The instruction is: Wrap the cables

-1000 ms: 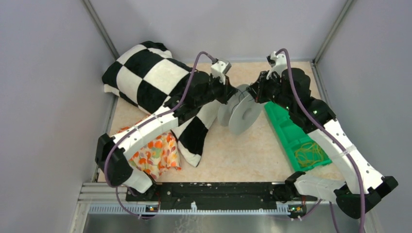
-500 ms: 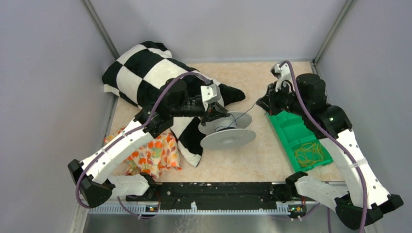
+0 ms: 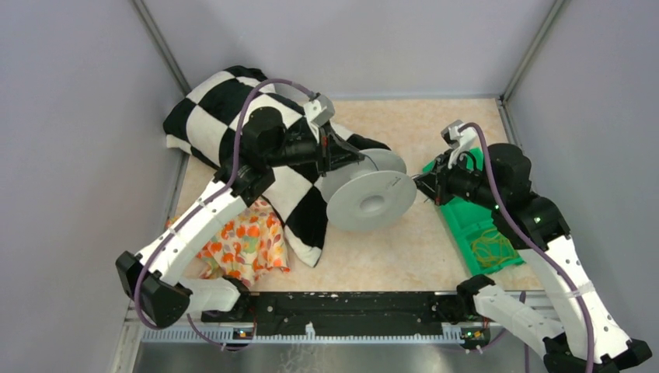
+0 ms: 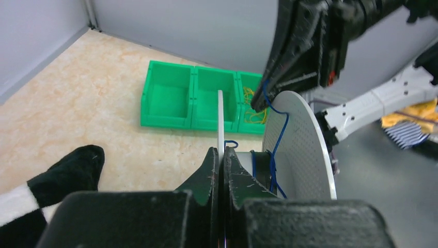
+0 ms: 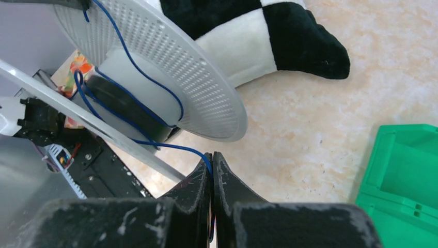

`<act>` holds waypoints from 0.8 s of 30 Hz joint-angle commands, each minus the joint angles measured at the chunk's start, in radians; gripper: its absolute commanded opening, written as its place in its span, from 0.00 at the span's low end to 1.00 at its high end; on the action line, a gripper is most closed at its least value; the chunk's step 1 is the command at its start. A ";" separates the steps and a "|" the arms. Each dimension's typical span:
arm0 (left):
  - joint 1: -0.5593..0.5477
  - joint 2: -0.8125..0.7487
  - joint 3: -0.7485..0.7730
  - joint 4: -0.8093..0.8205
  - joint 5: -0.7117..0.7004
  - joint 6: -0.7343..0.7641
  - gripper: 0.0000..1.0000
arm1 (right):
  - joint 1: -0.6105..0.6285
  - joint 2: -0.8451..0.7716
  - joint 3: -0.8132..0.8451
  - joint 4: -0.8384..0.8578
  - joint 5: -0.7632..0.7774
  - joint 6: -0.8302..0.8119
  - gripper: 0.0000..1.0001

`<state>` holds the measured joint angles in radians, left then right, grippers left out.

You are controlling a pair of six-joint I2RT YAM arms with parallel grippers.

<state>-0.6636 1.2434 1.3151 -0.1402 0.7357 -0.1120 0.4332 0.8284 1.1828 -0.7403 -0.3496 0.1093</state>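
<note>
A grey spool with two round flanges is held off the table, one flange face turned towards the top camera. My left gripper is shut on the edge of the spool's thin far flange. The cable is a thin blue wire, looped a few times round the spool's dark hub. From there it runs over the perforated flange to my right gripper, which is shut on it. The right gripper sits just right of the spool, its fingertips showing at the flange edge in the left wrist view.
A green compartment tray lies on the right, with yellow rubber bands in its near compartment. A black-and-white checkered cloth lies at the back left under my left arm. A floral cloth lies nearer. Grey walls close three sides.
The left arm raised the spool and turned its flange face towards the camera. The right gripper drew nearer and lower, keeping hold of the wire.
</note>
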 commanded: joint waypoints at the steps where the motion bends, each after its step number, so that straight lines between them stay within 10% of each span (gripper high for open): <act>1: 0.061 0.035 0.036 0.247 0.046 -0.278 0.00 | -0.009 -0.029 -0.052 0.112 -0.051 0.051 0.00; 13: 0.172 0.126 -0.011 0.551 0.153 -0.712 0.00 | -0.009 -0.062 -0.194 0.309 -0.231 0.115 0.00; 24: 0.175 0.262 -0.151 0.884 -0.122 -1.193 0.00 | 0.000 -0.137 -0.462 0.867 -0.231 0.445 0.00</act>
<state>-0.4721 1.5047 1.2034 0.5926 0.8509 -1.0912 0.4156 0.7136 0.8120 -0.2577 -0.5194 0.3801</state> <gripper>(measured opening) 0.024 0.003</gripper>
